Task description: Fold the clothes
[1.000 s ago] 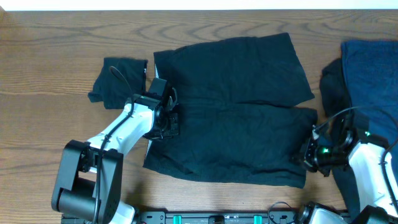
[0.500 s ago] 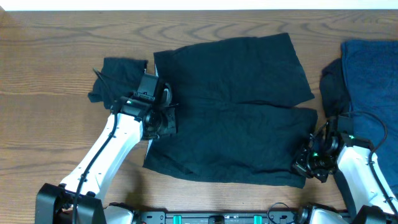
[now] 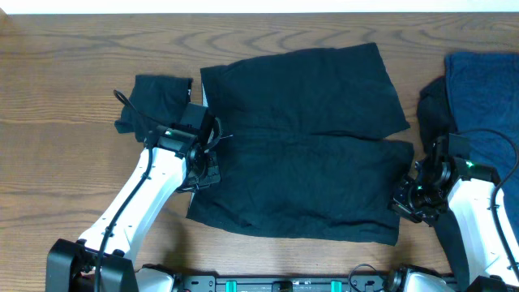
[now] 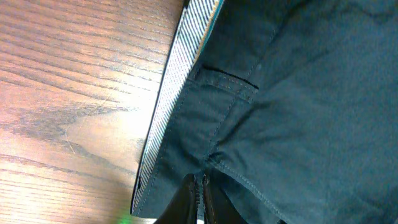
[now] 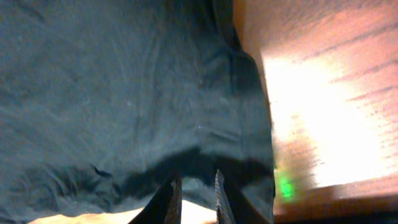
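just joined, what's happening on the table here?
Two arms are folding clothes. A pair of black shorts lies spread flat on the wooden table. The left gripper hovers shut above the shorts by the pale waistband; the right gripper sits at the far leg hem, fingers slightly apart. No fold made yet. A small black garment and a navy pile wait at the sides.

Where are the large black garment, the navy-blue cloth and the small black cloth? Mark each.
large black garment [image 3: 308, 162], overhead view, its middle.
navy-blue cloth [image 3: 486, 97], overhead view, its upper part.
small black cloth [image 3: 154, 101], overhead view, its centre.
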Action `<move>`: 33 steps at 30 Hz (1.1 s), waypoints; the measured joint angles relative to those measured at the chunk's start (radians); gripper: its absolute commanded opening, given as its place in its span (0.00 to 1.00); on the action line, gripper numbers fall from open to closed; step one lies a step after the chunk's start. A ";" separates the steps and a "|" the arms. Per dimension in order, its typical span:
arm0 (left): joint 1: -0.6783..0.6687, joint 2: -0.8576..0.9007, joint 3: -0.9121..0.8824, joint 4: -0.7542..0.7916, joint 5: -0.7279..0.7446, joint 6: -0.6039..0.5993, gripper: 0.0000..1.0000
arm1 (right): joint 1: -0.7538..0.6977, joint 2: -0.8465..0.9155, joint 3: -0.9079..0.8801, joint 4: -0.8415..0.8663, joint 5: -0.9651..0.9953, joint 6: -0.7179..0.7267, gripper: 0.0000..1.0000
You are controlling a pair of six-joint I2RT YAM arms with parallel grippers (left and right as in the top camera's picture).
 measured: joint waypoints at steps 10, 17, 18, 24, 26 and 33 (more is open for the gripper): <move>0.000 0.000 0.000 0.003 0.026 -0.021 0.07 | 0.000 0.010 0.000 -0.143 -0.023 0.034 0.48; 0.000 0.000 0.000 0.015 0.069 -0.013 0.07 | 0.000 0.010 -0.002 -0.223 -0.029 0.076 0.99; 0.000 0.000 0.000 0.024 0.085 -0.011 0.07 | 0.000 0.010 -0.002 -0.209 -0.029 0.079 0.97; 0.000 0.000 0.000 0.074 0.176 0.002 0.07 | 0.000 0.011 -0.003 -0.091 -0.010 0.113 0.99; 0.000 0.000 0.000 0.075 0.188 0.006 0.07 | 0.000 0.011 -0.003 -0.068 0.013 0.119 0.99; 0.000 0.000 0.000 0.094 0.201 0.010 0.07 | 0.000 0.011 -0.005 0.070 0.082 0.124 0.99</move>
